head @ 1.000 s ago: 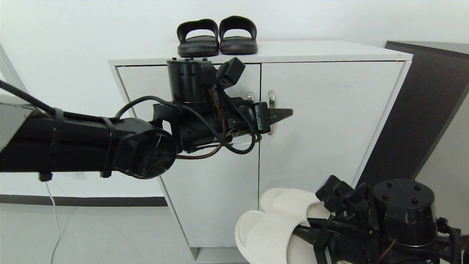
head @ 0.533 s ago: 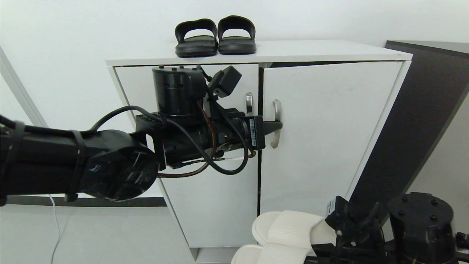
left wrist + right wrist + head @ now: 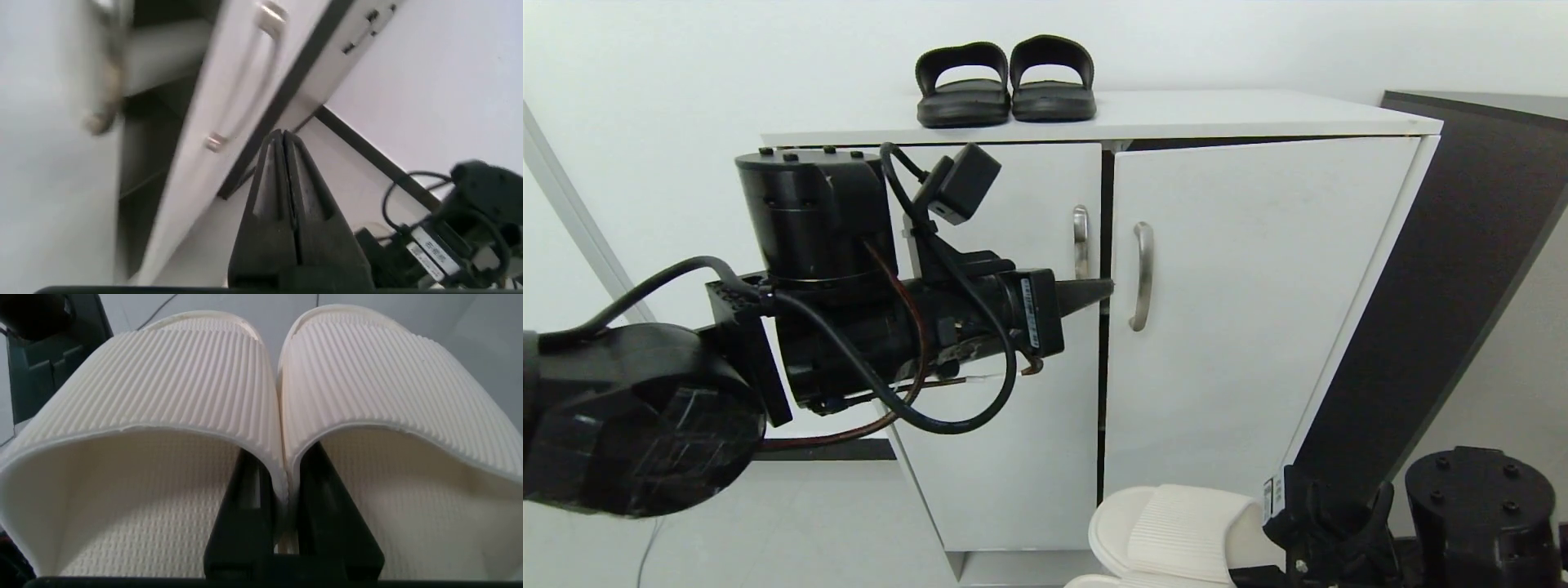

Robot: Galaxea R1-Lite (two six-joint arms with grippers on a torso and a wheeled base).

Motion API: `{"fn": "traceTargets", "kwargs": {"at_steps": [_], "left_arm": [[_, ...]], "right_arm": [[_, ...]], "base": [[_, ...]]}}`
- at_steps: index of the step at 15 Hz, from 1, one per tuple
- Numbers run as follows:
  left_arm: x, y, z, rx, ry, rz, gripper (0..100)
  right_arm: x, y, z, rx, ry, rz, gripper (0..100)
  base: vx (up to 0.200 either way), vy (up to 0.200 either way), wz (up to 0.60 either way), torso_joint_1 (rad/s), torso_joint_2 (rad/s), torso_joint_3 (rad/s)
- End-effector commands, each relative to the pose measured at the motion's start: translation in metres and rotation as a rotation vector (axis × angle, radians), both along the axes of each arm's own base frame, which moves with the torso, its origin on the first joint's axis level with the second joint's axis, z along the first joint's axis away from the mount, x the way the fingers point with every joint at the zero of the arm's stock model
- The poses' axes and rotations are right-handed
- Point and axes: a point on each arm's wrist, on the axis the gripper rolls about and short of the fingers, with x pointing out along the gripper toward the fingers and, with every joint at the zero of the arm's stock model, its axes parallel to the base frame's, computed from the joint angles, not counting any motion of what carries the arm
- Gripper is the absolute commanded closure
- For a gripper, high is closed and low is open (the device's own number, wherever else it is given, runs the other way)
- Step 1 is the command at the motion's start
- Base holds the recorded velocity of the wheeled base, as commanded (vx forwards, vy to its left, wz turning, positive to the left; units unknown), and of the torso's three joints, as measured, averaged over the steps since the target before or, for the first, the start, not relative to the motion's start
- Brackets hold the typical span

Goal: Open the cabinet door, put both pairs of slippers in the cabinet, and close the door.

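Note:
The white cabinet [image 3: 1258,343] has its right door ajar, with a dark gap along its top and beside the left door [image 3: 1013,457]. My left gripper [image 3: 1106,288] is shut on nothing. Its tip sits at that gap, just left of the right door's handle [image 3: 1143,276] and apart from it. In the left wrist view the shut fingers [image 3: 283,163] point past that handle [image 3: 245,82]. Black slippers [image 3: 1006,80] stand on the cabinet top. My right gripper [image 3: 278,494] is shut on the white slippers [image 3: 359,400], pinching their inner sides together low in front of the cabinet [image 3: 1172,531].
A dark grey panel [image 3: 1462,245] leans along the cabinet's right side. The left door's handle [image 3: 1081,241] is close above my left gripper. A dark baseboard [image 3: 849,449] runs along the white wall on the left, with a thin white cable [image 3: 645,563] on the floor.
The right door went from shut to ajar as my left gripper drew on its handle; the gripper has since come off the handle and moved back left. My right gripper shifted a little with the white slippers.

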Motion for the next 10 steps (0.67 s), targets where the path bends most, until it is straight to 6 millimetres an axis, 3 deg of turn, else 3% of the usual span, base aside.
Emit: {"fn": "traceTargets", "kwargs": {"at_steps": [1,5,10], "left_arm": [[0.009,0.005,0.000,0.000,0.001,0.029,100],[0.028,0.000,-0.004,-0.007,0.021,0.055,100],[0.045,-0.010,0.009,-0.043,0.009,0.062,100]], "right_arm": [[0.000,0.000,0.000,-0.001,0.001,0.001,100],[0.000,0.000,-0.001,-0.002,0.000,-0.003,100],[0.002,0.002,-0.003,-0.013,0.006,-0.005,100]], "base": [[0.000,0.000,0.00,0.000,0.00,0.000],[0.000,0.000,0.00,0.000,0.00,0.000],[0.000,0.000,0.00,0.000,0.00,0.000]]}}
